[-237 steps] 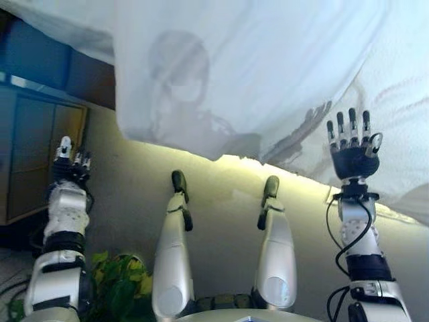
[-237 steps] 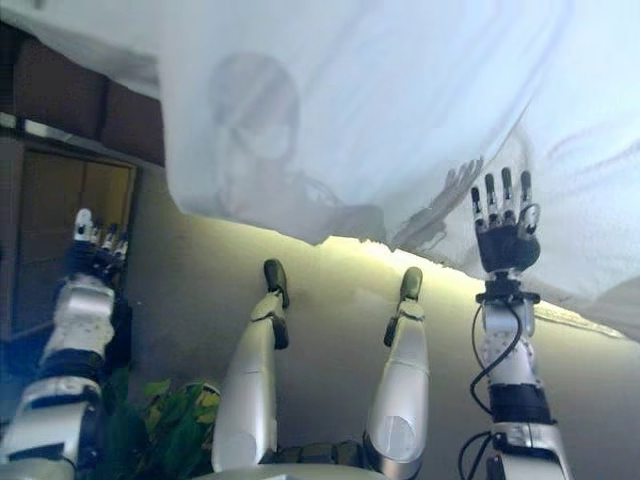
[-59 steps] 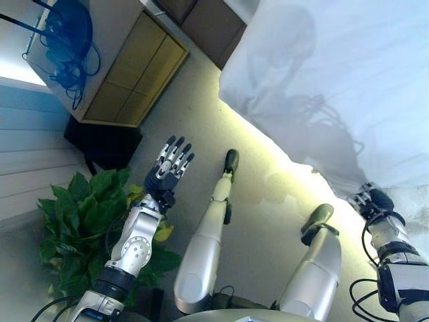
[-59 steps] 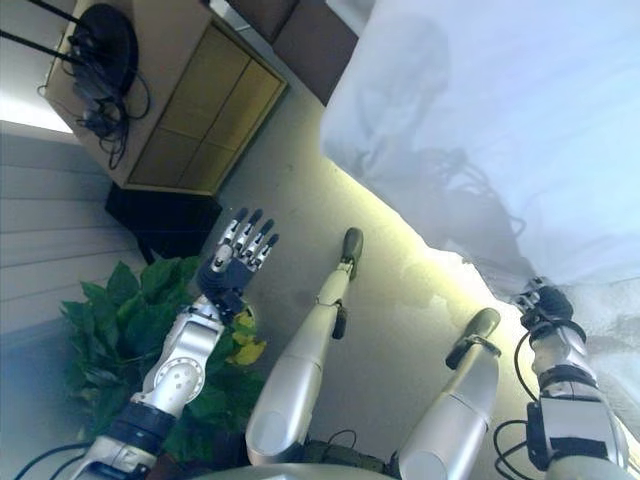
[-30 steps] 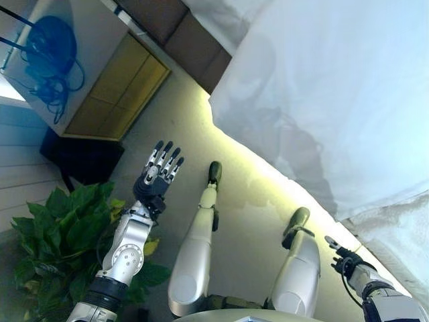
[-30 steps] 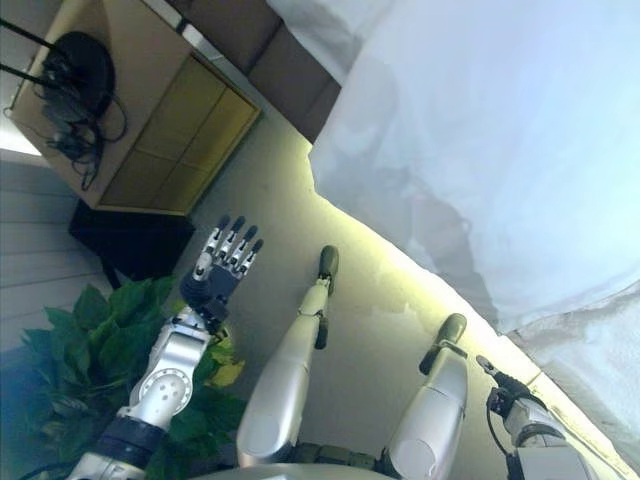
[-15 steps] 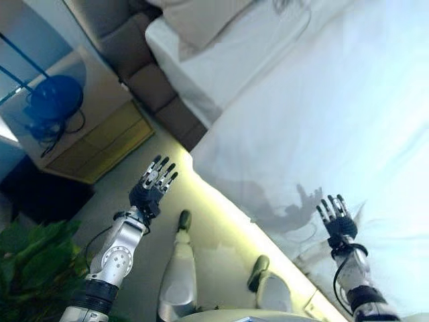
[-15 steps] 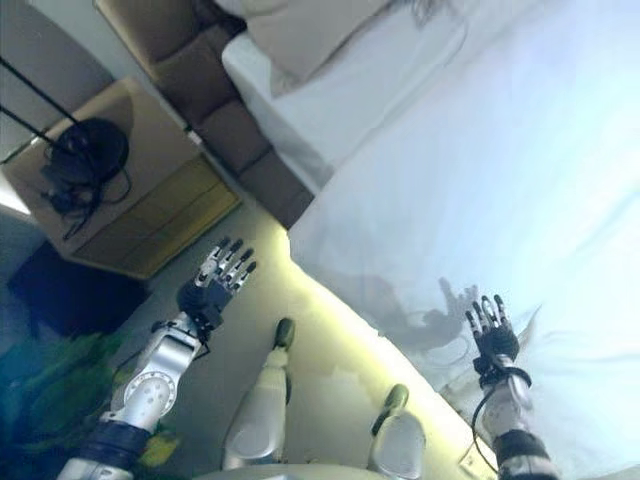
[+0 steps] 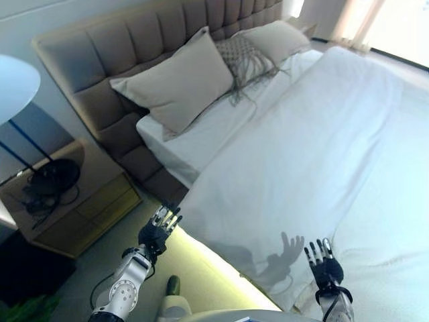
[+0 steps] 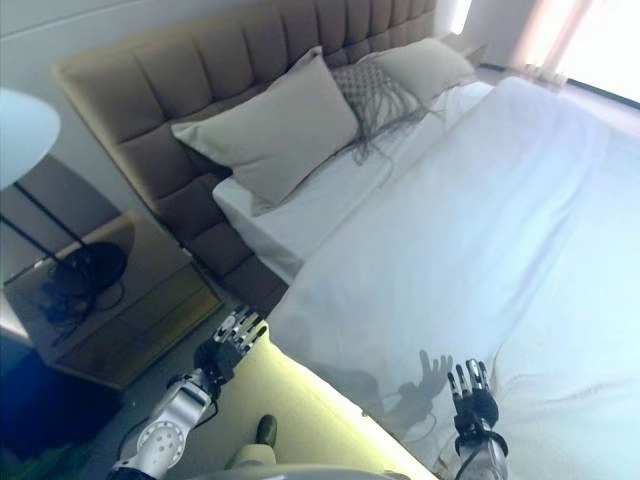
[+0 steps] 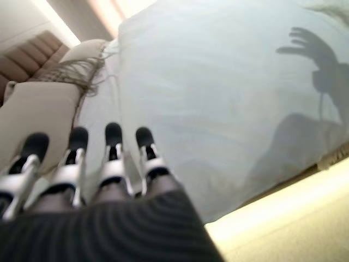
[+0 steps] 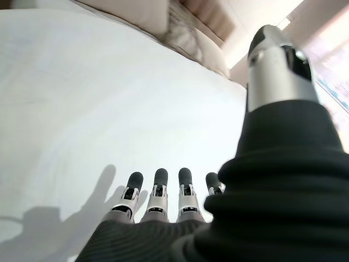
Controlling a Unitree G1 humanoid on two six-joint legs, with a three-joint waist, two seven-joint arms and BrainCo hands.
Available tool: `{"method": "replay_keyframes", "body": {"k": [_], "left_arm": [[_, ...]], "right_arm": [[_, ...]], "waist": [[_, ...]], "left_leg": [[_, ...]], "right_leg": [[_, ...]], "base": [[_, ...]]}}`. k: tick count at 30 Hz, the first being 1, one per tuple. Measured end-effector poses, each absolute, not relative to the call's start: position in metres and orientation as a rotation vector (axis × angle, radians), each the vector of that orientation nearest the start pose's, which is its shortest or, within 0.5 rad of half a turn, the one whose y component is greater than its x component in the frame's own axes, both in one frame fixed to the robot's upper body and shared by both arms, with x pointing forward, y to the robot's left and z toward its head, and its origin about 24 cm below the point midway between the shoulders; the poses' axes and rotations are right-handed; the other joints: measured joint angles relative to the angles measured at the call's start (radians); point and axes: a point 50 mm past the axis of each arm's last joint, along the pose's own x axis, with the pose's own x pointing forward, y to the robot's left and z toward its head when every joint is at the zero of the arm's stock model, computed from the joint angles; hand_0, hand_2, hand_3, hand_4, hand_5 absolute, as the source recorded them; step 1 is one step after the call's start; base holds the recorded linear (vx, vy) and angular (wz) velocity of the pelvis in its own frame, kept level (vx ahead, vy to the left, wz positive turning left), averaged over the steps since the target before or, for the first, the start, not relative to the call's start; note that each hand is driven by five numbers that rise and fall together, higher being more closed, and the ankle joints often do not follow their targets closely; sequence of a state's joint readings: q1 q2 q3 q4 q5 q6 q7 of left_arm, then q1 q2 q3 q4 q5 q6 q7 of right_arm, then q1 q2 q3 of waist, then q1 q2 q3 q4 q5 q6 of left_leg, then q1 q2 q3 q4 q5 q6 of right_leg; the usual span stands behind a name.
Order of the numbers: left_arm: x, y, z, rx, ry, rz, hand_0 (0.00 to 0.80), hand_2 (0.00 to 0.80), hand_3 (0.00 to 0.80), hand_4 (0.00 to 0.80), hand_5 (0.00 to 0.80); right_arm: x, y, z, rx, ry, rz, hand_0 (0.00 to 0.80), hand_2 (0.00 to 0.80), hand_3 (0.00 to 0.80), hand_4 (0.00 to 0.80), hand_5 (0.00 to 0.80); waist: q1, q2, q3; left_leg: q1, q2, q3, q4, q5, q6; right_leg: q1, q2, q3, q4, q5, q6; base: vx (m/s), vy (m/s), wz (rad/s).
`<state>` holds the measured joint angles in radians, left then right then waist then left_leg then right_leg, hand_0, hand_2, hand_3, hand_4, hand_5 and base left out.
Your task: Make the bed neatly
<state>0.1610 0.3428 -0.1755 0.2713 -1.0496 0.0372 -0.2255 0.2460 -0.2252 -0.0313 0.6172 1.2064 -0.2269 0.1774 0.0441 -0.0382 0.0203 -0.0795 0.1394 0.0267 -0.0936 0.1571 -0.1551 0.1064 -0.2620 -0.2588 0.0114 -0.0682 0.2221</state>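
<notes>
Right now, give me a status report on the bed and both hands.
Left hand open, off the bed's edge. Right hand open, above the white duvet. Duvet spread flat; pillows at headboard. Nothing in the way.

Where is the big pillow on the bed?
In the eye views the big pillow leans against the headboard at the bed's near-left end, beside the fringed cushion.

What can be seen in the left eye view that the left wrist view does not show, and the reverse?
Only the left eye view shows the nightstand and the right hand, open over the white duvet. Only the left wrist view shows the left hand close up, fingers straight, holding nothing. Both show the duvet, the beige pillow and the hand's shadow on the duvet.
</notes>
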Motion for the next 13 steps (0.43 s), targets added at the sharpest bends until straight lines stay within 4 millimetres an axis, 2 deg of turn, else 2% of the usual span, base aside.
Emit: {"method": "replay_keyframes", "body": {"k": [4,13], "left_arm": [[0.193,0.186,-0.047,-0.752,0.413,-0.103,0.0,0.0,0.0,0.0,0.0],[0.186,0.186,-0.051,-0.755,0.442,-0.109,0.0,0.0,0.0,0.0,0.0]], "right_arm": [[0.117,-0.245,-0.103,0.832,0.399,-0.518,0.0,0.0,0.0,0.0,0.0],[0.123,-0.236,-0.097,0.767,0.425,-0.451,0.0,0.0,0.0,0.0,0.0]], "waist": [[-0.006,0.003,-0.018],[-0.004,0.01,-0.028]], "left_leg": [[0.022,0.006,0.023,0.0,-0.005,-0.003],[0.048,0.01,0.032,0.0,-0.007,-0.003]], "right_leg": [[0.011,0.003,0.021,-0.016,0.01,-0.002],[0.03,0.004,0.032,-0.016,0.009,-0.005]], "base": [[0.016,0.041,-0.17],[0.004,0.006,-0.02]]}}
